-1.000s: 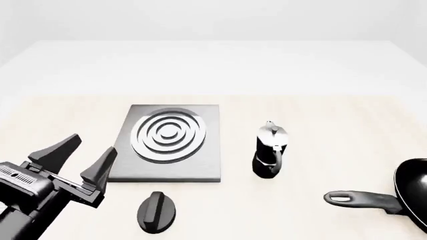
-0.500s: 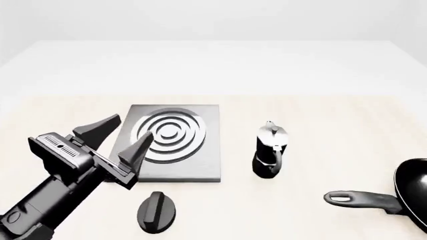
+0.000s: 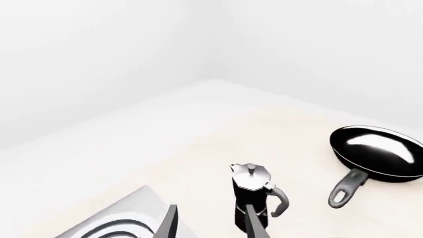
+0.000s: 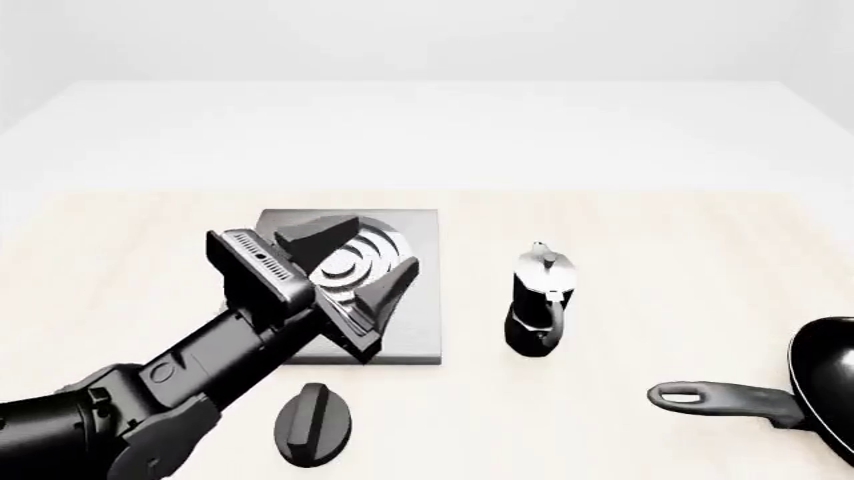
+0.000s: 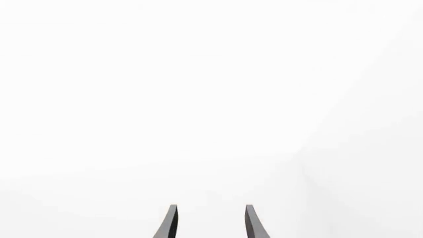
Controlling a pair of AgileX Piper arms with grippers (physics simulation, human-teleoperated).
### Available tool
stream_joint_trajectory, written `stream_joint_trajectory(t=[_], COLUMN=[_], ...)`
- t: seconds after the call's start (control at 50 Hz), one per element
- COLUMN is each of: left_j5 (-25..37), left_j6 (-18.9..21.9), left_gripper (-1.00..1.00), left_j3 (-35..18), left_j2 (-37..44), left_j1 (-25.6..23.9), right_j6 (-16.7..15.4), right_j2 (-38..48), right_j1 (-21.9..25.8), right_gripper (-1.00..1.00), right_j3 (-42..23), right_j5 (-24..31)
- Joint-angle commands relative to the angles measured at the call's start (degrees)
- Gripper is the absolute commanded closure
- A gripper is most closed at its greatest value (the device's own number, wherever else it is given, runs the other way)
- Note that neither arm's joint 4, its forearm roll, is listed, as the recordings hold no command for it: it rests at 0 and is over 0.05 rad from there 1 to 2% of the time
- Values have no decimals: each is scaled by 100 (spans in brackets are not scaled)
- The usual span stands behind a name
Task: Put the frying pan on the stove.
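The frying pan (image 4: 825,378) lies at the table's far right, cut by the frame edge, with its long handle (image 4: 721,399) pointing left. The left wrist view shows most of the glossy frying pan (image 3: 379,153). In the middle left lies the grey stove (image 4: 416,305) with ring burner. My left gripper (image 4: 358,262) hovers open over the burner, holding nothing, far from the pan. In its own view the left gripper (image 3: 211,208) points toward the moka pot, with the stove (image 3: 126,218) below. My right gripper (image 5: 210,208) is open, facing blank white, and is out of the front view.
A black-and-silver moka pot (image 4: 541,300) stands upright between the stove and the pan, and it shows as the moka pot (image 3: 254,196) in the left wrist view. A small black oval knob (image 4: 314,424) lies near the table's front edge, before the stove.
My left arm has swung from the front left up and rightward, so its open gripper now hangs over the stove's burner. The pan, moka pot and knob have not moved.
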Motion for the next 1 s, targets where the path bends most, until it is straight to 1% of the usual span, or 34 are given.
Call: stream_joint_trajectory(t=[0.02,0.1,0.14,0.26,0.36,0.46,0.82,1.0], left_j5=[112,217,342,520,717,874,1365,1784], left_j6=[28,36,67,75,88,102,120,197], left_gripper=[-100,-100,-100,-100,-100,-100,-100,-100], left_j3=[-594,-766,-975,-1292,-1622,-1870,-2629,-3145], left_j2=[622,728,878,1037,1291,1480,2221,2663], left_j1=[-564,-732,-862,-1050,-1352,-1487,-1920,-2123], right_j6=[74,64,68,87,17,5,-14,-76], right_j2=[0,0,0,0,0,0,0,0], right_j1=[-98,-82,-76,-103,-8,2,-13,37], right_gripper=[-100,-100,-100,-100,-100,-100,-100,-100], right_j3=[43,27,8,-5,-186,-265,-207,-313], right_j5=[-71,-69,-66,-77,69,119,40,129])
